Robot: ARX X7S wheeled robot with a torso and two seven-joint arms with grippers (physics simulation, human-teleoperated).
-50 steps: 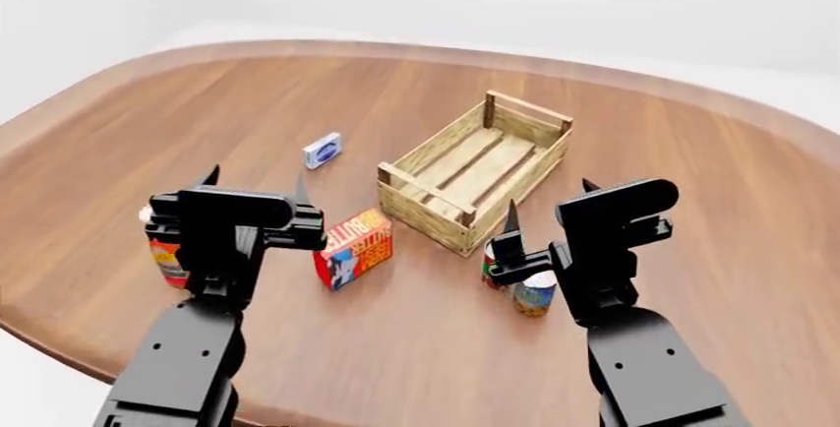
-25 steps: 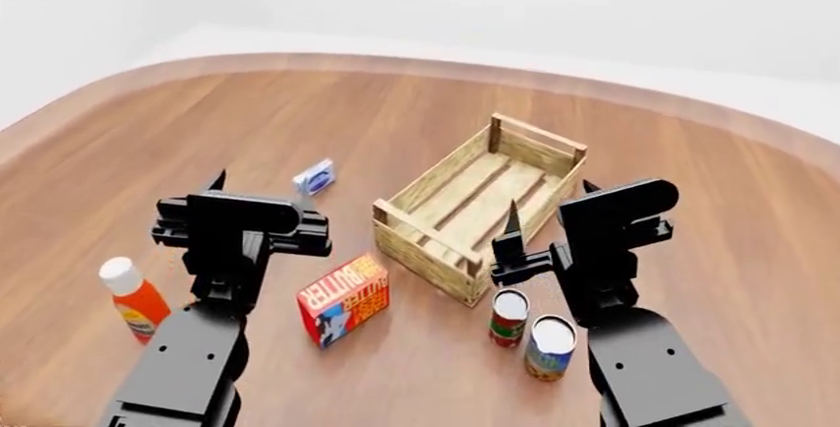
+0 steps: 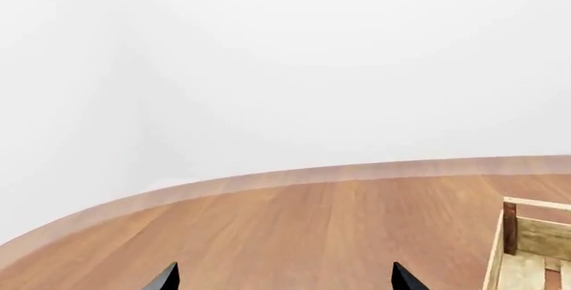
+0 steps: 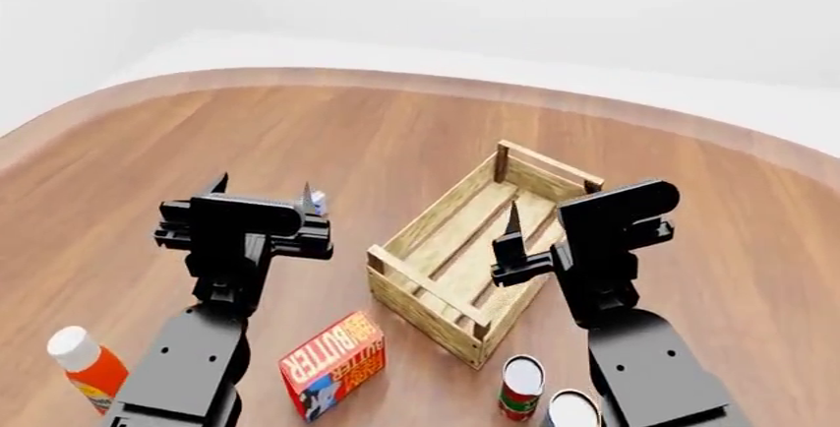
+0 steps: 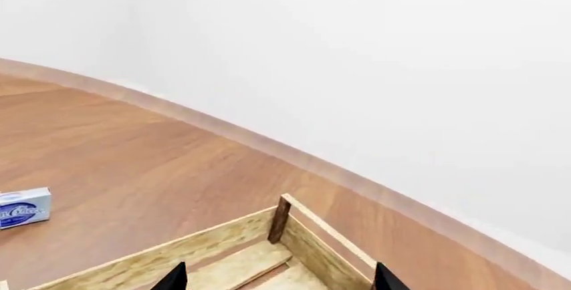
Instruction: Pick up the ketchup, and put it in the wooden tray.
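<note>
Nothing done: red-orange ketchup bottle (image 4: 87, 369) stands at seven o'clock on desk (image 4: 393, 142); pale slatted wooden tray (image 4: 479, 250) empty; both grippers (image 4: 263, 196) (image 4: 549, 213) open, holding nothing.

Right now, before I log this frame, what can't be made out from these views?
- ketchup: head view, label unseen.
- second can: head view, cropped by the bottom edge.
- small blue box: head view, mostly hidden behind the left end effector.
- wooden tray: only corners show in both wrist views.
</note>
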